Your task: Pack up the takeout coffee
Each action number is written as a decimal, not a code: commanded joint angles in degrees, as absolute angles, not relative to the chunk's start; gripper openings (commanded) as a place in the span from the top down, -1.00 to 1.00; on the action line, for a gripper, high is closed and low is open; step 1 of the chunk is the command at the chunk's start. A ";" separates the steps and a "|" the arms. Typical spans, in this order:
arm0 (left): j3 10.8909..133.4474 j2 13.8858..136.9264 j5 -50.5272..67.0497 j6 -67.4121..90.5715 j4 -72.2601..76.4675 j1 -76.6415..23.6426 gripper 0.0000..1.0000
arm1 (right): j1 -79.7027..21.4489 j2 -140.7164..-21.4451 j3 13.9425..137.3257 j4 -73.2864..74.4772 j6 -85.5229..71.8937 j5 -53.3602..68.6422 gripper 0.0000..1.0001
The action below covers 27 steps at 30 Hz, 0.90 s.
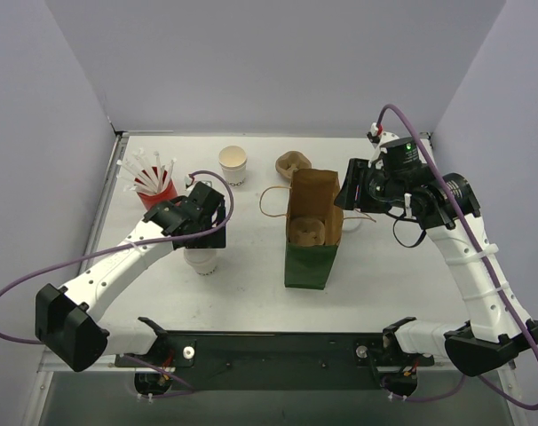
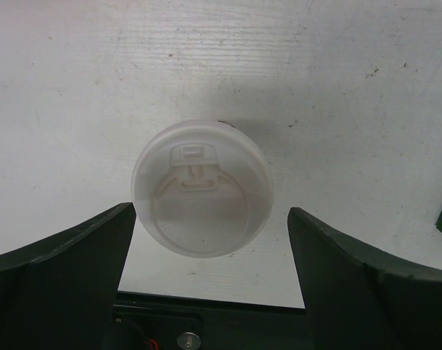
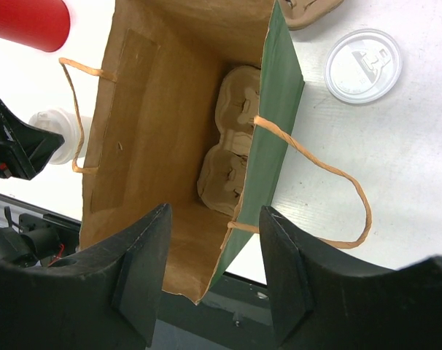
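Top view: small white paper cup with cream rim (image 1: 233, 165) stands open near the table's back edge, well apart from green paper bag (image 1: 312, 232). Left arm hides part of what lies under left gripper (image 1: 201, 236).

Left wrist view: fingers (image 2: 68, 277) spread wide, flanking white lidded cup (image 2: 201, 189).

Right wrist view: flat white lid (image 3: 363, 65); brown pulp carrier (image 3: 232, 157) on the bag's floor; right gripper (image 3: 214, 277) agape above the bag's mouth.

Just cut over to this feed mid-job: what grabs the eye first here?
The green paper bag stands open mid-table with a brown pulp carrier in its bottom, and the right gripper is open over its green side wall. Left of the bag, the left gripper hangs open above a lidded white cup. A red cup of white straws stands at the back left.
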<state>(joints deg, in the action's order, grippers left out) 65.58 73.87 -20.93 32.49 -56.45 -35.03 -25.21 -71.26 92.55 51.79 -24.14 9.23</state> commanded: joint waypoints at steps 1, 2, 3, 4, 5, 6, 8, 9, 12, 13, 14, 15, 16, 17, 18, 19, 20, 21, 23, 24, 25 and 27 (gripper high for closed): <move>65.39 74.09 -22.68 33.57 -54.93 -34.72 -0.95 | -25.58 -69.87 92.02 53.00 -23.47 8.09 0.05; 65.39 74.27 -22.68 33.84 -55.02 -34.72 -0.95 | -25.49 -69.87 92.02 53.09 -23.47 8.09 0.04; 65.22 74.44 -22.50 34.10 -55.11 -34.72 -0.95 | -25.58 -69.87 91.93 53.09 -23.47 8.09 0.05; 65.21 74.62 -22.59 34.28 -55.28 -34.72 -0.95 | -25.58 -69.87 91.93 53.09 -23.47 8.17 0.04; 65.30 74.71 -22.50 34.36 -55.46 -34.72 -0.95 | -25.49 -69.96 91.93 53.00 -23.38 8.26 0.05; 65.48 74.97 -22.50 34.45 -55.89 -34.72 -0.95 | -25.58 -69.96 91.93 53.09 -23.38 8.35 0.04; 66.18 75.32 -22.59 34.72 -56.60 -34.63 -0.95 | -25.58 -69.96 92.11 53.09 -23.47 8.44 0.04; 66.62 75.67 -22.41 34.63 -57.47 -34.63 -0.95 | -25.58 -70.05 92.02 53.09 -23.47 8.52 0.04; 68.29 76.72 -20.58 33.40 -58.97 -33.58 -0.95 | -25.49 -70.14 91.93 53.09 -23.29 8.79 0.04; 68.81 77.08 -20.13 32.96 -59.50 -32.97 -0.95 | -25.49 -70.22 91.85 53.09 -23.29 8.79 0.04; 69.51 77.34 -19.78 32.52 -60.20 -32.26 -0.95 | -25.49 -70.14 91.85 53.00 -23.20 8.79 0.04; 69.87 77.34 -19.25 32.26 -60.47 -31.82 -0.95 | -25.58 -70.22 91.85 53.00 -23.12 8.79 0.04; 69.96 77.17 -18.73 31.91 -60.47 -31.47 -0.95 | -25.58 -70.40 91.85 53.09 -23.03 8.88 0.04; 70.48 77.25 -17.94 30.95 -60.38 -31.12 -0.95 | -25.49 -70.40 91.93 53.09 -22.94 8.96 0.04; 70.92 77.69 -16.71 30.50 -60.99 -30.33 -0.95 | -25.58 -70.49 92.02 53.00 -22.85 9.05 0.04; 71.54 78.04 -16.70 30.32 -61.52 -30.15 -0.95 | -25.58 -70.49 92.11 53.00 -22.76 9.14 0.04; 72.15 78.48 -16.53 29.54 -61.87 -30.15 -0.95 | -25.58 -70.58 92.28 53.00 -22.68 9.23 0.04; 73.20 79.10 -15.65 29.27 -62.31 -30.15 -0.95 | -25.49 -70.58 92.29 53.00 -22.59 9.40 0.04; 73.91 79.71 -14.77 28.57 -62.49 -30.06 -0.95 | -25.58 -70.58 92.29 53.00 -22.41 9.49 0.03; 74.35 80.41 -14.07 28.30 -62.84 -30.06 -0.95 | -25.58 -70.66 92.29 53.09 -22.33 9.49 0.03; 74.62 80.85 -13.80 28.04 -63.02 -30.06 -0.95 | -25.40 -70.66 92.29 53.09 -22.24 9.67 0.03; 74.79 81.65 -14.32 28.04 -63.89 -30.06 -0.95 | -25.49 -70.58 92.20 53.09 -22.06 9.67 0.03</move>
<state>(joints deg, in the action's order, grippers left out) 72.10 80.23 -15.77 29.65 -61.65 -30.26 -25.21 -71.11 92.31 51.96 -23.22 9.30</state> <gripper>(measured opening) 0.974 0.481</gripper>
